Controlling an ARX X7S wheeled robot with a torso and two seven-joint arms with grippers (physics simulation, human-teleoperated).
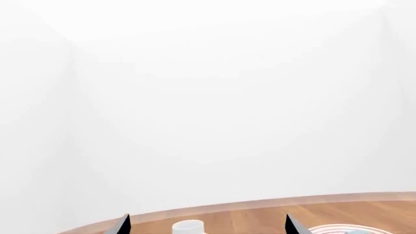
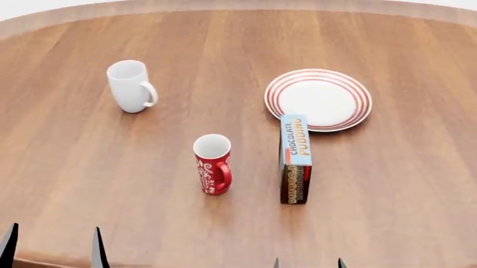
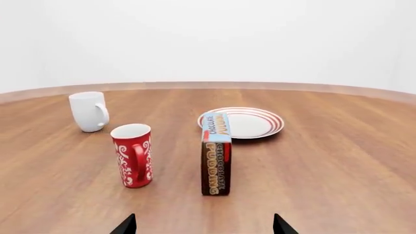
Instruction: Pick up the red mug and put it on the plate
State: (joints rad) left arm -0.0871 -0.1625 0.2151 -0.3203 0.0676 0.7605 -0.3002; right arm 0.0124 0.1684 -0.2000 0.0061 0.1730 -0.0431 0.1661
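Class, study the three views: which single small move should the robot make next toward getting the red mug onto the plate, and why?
Probably ease the right gripper left to line up with the red mug. Its fingers look spread, nothing is held, and the mug stands upright ahead to the left, apart from the pudding box. The plate lies bare beyond the box, so grasping comes first.

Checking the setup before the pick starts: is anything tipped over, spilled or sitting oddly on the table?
Nothing stands out. The red mug and the white mug both stand upright and look empty, the plate lies flat and bare, and the pudding box stands on its long edge right beside the plate. No spill or damage shows.
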